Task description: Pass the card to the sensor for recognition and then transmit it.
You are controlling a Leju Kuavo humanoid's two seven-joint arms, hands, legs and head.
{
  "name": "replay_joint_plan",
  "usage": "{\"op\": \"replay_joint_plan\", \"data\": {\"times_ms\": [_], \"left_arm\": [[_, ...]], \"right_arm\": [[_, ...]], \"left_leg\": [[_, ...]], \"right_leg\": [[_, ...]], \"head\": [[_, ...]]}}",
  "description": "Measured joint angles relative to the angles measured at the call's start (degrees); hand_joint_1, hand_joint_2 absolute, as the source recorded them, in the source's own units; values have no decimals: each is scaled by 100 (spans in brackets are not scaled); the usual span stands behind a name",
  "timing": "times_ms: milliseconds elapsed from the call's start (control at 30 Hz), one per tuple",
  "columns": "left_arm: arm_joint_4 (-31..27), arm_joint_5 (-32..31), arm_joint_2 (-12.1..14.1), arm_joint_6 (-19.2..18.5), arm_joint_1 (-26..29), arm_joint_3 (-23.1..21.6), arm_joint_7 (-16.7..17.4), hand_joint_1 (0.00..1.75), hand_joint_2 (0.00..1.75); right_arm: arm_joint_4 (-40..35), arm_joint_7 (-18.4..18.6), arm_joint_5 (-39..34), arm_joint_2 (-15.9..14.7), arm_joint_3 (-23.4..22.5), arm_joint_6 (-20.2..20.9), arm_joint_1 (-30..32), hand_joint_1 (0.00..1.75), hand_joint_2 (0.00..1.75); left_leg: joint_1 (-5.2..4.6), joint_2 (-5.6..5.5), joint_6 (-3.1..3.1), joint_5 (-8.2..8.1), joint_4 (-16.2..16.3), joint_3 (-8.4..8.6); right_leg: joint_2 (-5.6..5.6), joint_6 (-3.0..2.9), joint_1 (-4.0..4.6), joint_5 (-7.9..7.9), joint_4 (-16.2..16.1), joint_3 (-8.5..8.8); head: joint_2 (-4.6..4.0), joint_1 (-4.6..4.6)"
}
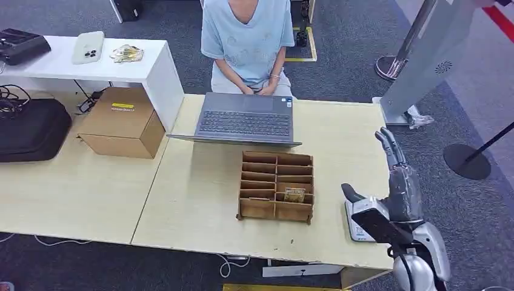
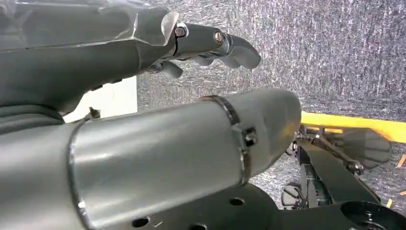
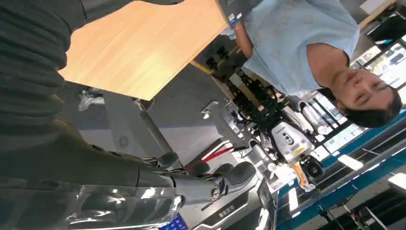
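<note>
A wooden divided box (image 1: 276,185) stands in the middle of the light wood table (image 1: 194,206). A small yellowish card (image 1: 295,194) lies in one of its near right compartments. My right hand (image 1: 399,179) hovers at the table's right edge, to the right of the box, fingers stretched out and holding nothing; in the right wrist view this hand (image 3: 196,184) is also bare. A white flat device (image 1: 356,227) lies on the table under my right wrist, partly hidden. My left hand (image 2: 210,44) hangs over grey carpet, fingers loosely extended, holding nothing.
An open laptop (image 1: 245,118) sits behind the box, with a seated person (image 1: 248,36) in a light blue shirt at it. A cardboard box (image 1: 121,121) and a black bag (image 1: 30,130) lie on the left table. A grey stand (image 1: 424,60) rises at the right.
</note>
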Motion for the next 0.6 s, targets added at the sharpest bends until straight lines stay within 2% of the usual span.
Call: {"op": "replay_joint_plan", "data": {"times_ms": [333,367,400,433,467,533,567,600], "left_arm": [[0,17,0,-4,0,0,-4,0,0],[0,17,0,-4,1,0,-4,0,0],[0,15,0,-7,2,0,-4,0,0],[0,13,0,-7,2,0,-4,0,0],[0,11,0,-7,1,0,-4,0,0],[0,9,0,-7,2,0,-4,0,0],[0,9,0,-7,2,0,-4,0,0],[0,9,0,-9,2,0,-4,0,0]], "right_arm": [[39,396,765,0,234,-114,15,0,175],[39,424,778,0,251,-109,17,14,175],[39,430,806,0,264,-105,23,113,175],[39,446,828,0,280,-96,27,113,175],[39,468,841,0,297,-92,37,145,175],[39,479,848,0,308,-79,57,148,175],[39,483,848,0,308,-74,62,168,175],[39,487,848,-2,308,-72,68,175,175]], "left_leg": [[0,0,0,0,0,0],[0,0,0,0,0,0],[0,0,0,0,0,0],[0,0,0,0,0,0],[0,0,0,0,0,0],[0,0,0,0,0,-1],[0,0,0,0,0,0],[0,0,0,0,0,0]], "right_leg": [[0,0,0,0,0,0],[0,0,0,0,0,0],[0,0,0,0,0,0],[0,0,0,0,0,0],[0,0,0,0,0,0],[0,0,0,0,0,0],[0,0,0,0,0,0],[0,0,0,0,0,0]], "head": [[0,0],[0,0],[0,0],[0,0],[0,0],[0,0],[0,0],[0,0]]}}
